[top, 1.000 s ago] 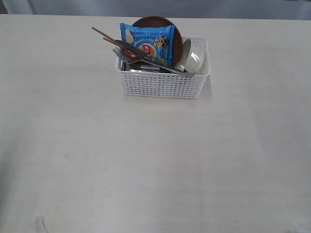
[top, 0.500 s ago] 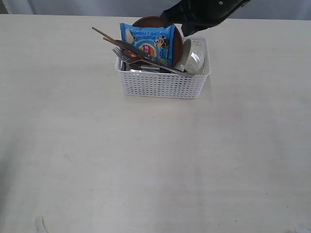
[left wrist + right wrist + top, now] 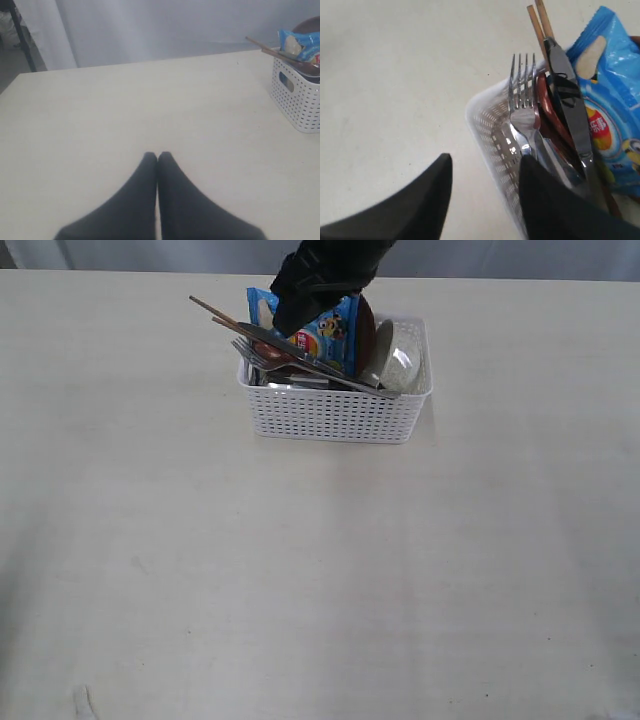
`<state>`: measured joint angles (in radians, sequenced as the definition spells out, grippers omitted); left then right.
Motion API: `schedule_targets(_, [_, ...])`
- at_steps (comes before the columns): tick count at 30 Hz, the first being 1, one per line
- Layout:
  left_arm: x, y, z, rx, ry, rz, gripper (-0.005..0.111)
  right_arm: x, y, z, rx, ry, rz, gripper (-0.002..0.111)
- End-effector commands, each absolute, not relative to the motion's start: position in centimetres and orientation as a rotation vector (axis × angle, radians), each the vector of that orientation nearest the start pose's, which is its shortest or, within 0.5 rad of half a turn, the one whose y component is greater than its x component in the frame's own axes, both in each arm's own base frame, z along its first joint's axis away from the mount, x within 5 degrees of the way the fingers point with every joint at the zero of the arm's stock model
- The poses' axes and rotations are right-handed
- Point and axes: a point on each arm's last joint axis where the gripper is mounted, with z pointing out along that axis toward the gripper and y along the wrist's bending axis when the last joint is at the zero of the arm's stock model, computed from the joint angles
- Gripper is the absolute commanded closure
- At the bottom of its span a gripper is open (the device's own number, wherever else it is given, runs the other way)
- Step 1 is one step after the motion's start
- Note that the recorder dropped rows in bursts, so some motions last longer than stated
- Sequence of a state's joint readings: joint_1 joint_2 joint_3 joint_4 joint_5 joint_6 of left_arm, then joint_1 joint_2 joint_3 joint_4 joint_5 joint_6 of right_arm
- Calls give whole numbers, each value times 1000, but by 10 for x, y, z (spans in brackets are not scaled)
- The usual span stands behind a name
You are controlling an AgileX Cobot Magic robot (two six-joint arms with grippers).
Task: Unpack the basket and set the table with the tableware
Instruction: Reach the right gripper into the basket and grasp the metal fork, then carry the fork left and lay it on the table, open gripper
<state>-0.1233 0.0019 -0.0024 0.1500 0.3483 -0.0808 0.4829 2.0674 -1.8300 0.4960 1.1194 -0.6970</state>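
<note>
The white lattice basket (image 3: 335, 412) stands at the back of the table (image 3: 320, 580). Leaning in it are a knife (image 3: 300, 352), a fork (image 3: 258, 355), two chopsticks (image 3: 215, 316), a pale bowl (image 3: 400, 360) and a blue snack bag (image 3: 335, 335). A sliver of the brown plate (image 3: 367, 332) shows behind the bag. My right gripper (image 3: 290, 320) hangs open above the basket's left end. In the right wrist view that gripper (image 3: 485, 167) straddles the basket wall (image 3: 487, 125), beside the fork (image 3: 522, 115), knife (image 3: 570, 105) and reddish wooden spoon (image 3: 547, 112). My left gripper (image 3: 157, 156) is shut and empty over bare table.
The table's far edge runs just behind the basket, with a grey backdrop beyond it. In the left wrist view the basket (image 3: 300, 97) sits far off to one side and a dark leg (image 3: 22, 37) stands past the table's edge.
My right arm has swung from the basket's back right corner to its left end and dropped lower, now covering part of the plate. Nothing in the basket has moved.
</note>
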Motion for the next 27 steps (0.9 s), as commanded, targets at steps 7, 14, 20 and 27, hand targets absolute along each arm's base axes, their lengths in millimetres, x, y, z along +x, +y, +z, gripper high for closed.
schedule_targets(7, [54,-2,182,134,1823,-4,107,401,249,214,-1419,2423,574,58])
schedule_targets(14, [54,-2,182,134,1823,-4,107,406,251,198,-1412,2442,573,60])
schedule_targets(20, [54,-2,182,134,1823,-4,107,406,252,196,-1413,2446,574,87])
schedule_targets(27, [54,-2,182,134,1823,-4,107,405,252,196,-1415,2453,594,109])
